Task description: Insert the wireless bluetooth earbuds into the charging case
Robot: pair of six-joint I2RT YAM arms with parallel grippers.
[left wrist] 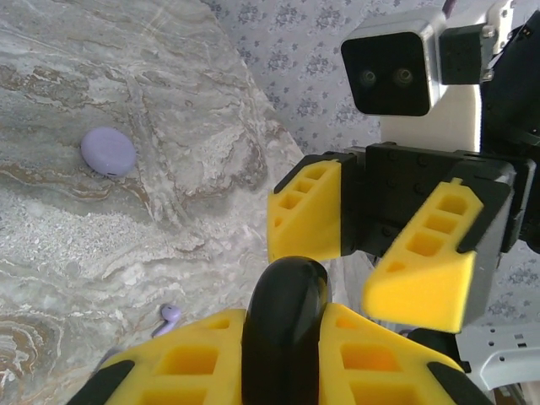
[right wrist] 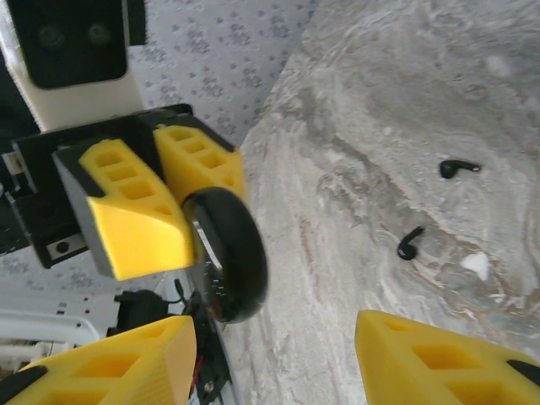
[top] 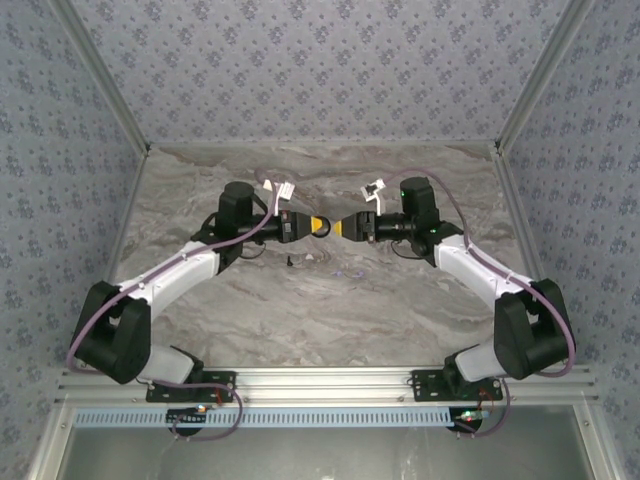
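- In the top external view, the 2 arms meet nose to nose above the middle of the marble table.
- The left gripper is clamped on a black charging case, a round, glossy puck held on edge between its yellow fingers. The case is lifted off the table.
- The right gripper faces it with its jaws apart. The case lies near its left-hand finger in the right wrist view, and nothing is pinched between its fingers.
- In the left wrist view, the right gripper's 2 yellow fingers stand spread in the centre and right of the frame, just beyond the case.
- 2 black earbuds lie loose on the table, near each other but apart: the upper black earbud at the right of the right wrist view, and the lower black earbud below and left of it.
- A white speck sits just right of the lower one.
- A lilac earbud lies on the table at the lower left of the left wrist view, beside the left gripper's finger.
- A closed lilac charging case rests on the table at the upper left of that view, well apart from the lilac earbud.
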